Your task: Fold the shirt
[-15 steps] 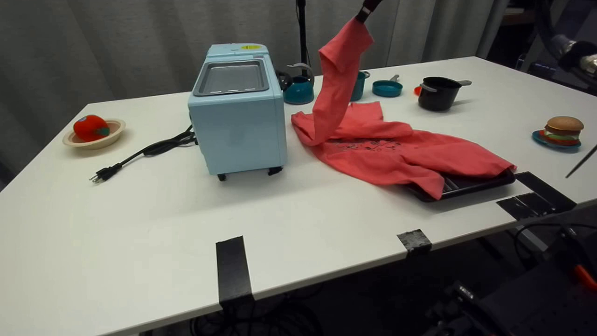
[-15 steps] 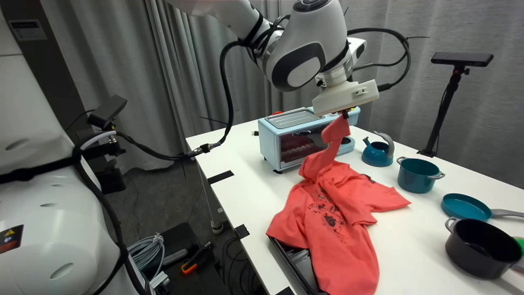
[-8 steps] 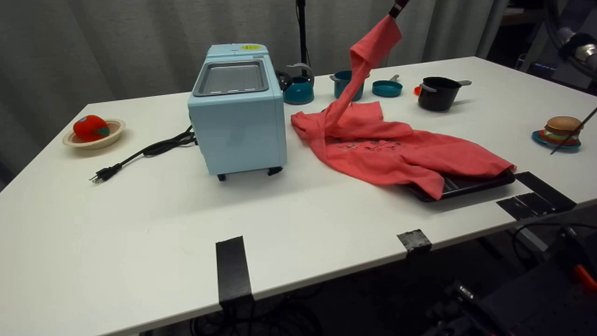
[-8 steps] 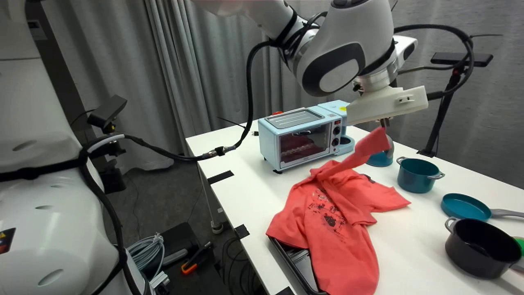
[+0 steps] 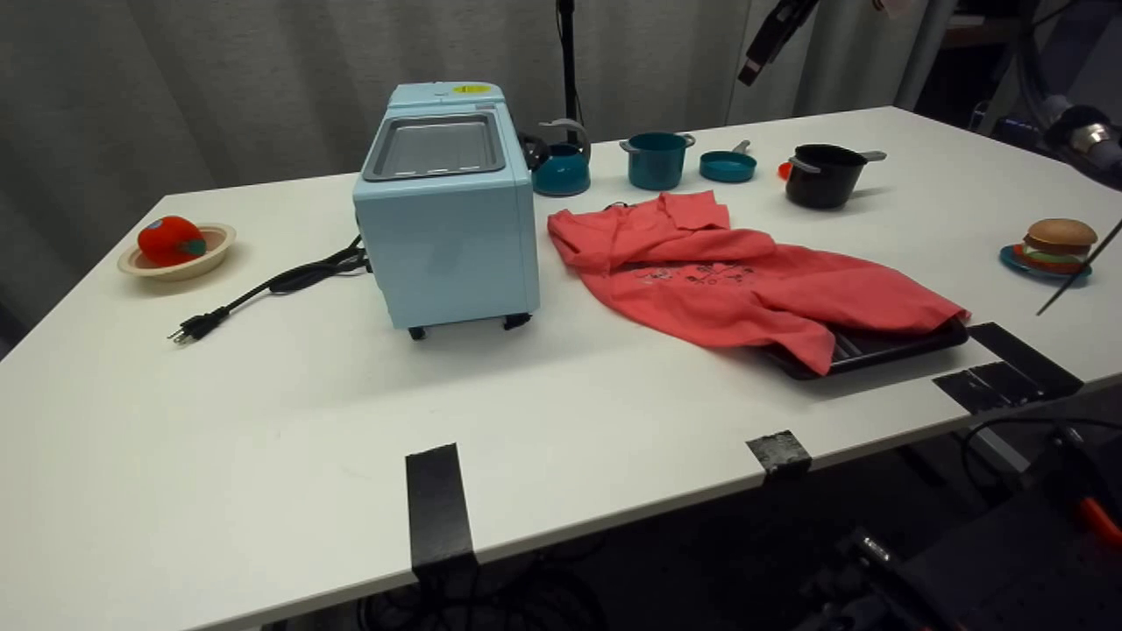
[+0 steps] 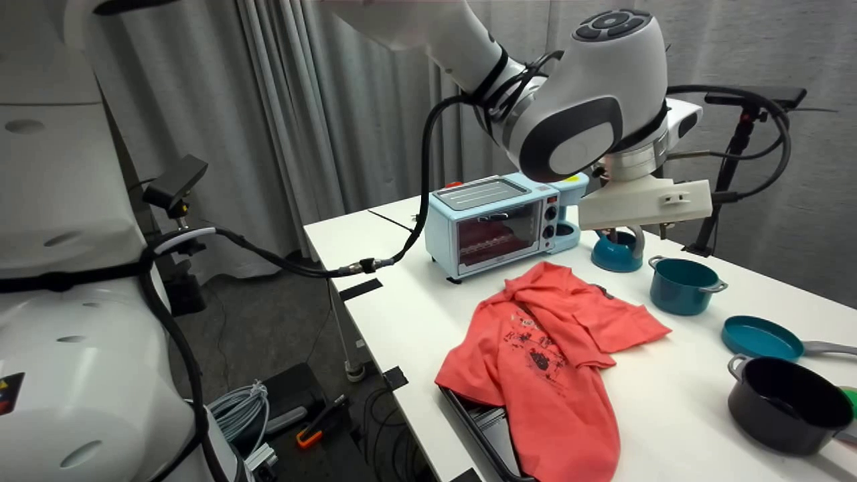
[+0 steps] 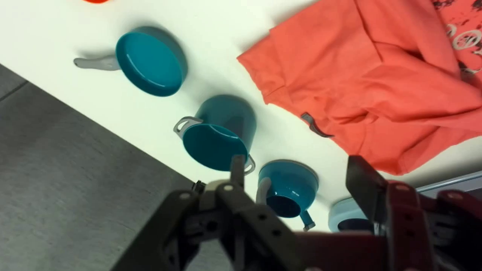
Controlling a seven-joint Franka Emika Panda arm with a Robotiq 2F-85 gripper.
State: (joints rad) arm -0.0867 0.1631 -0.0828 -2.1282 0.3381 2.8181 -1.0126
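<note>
Long white table [image 5: 263, 412], running out of frame in both exterior views. Above it, in an exterior view, a jointed white-and-dark-grey robot arm [image 6: 569, 124], cropped at the top. On the tabletop, a wrinkled red-coral cloth shirt [image 6: 562, 415] with dark print, folded over itself at one end and partly hiding that print in its creases; cut off at the bottom of an exterior view and at the right of the wrist view. Near the shirt's folded end but apart from it, a light-blue boxy toaster oven [image 5: 451, 250]. Under the opposite end, a shallow black tray [image 5: 885, 357], largely covered. In the wrist view, a black two-fingered gripper [image 7: 297, 165] with fingers spread wide, dark and blurred up close; in the air, apart from the shirt, and cropped or mostly concealed in the exterior views. Off to one side of the shirt, in a loose row, a round black pot [image 5: 824, 186], a round teal pot [image 7: 231, 113] with two grey handles, a teal kettle [image 7: 297, 180] partly blocked from sight in both exterior views, and a shallow teal frying pan [image 7: 150, 64]. In an exterior view, a beige bowl [image 5: 217, 252] holding a red tomato-like object [image 5: 171, 239], and, far right, a layered burger [image 5: 1059, 241]. At the shirt's edge, a small dark curved piece [image 7: 310, 122], too little showing to name.
</note>
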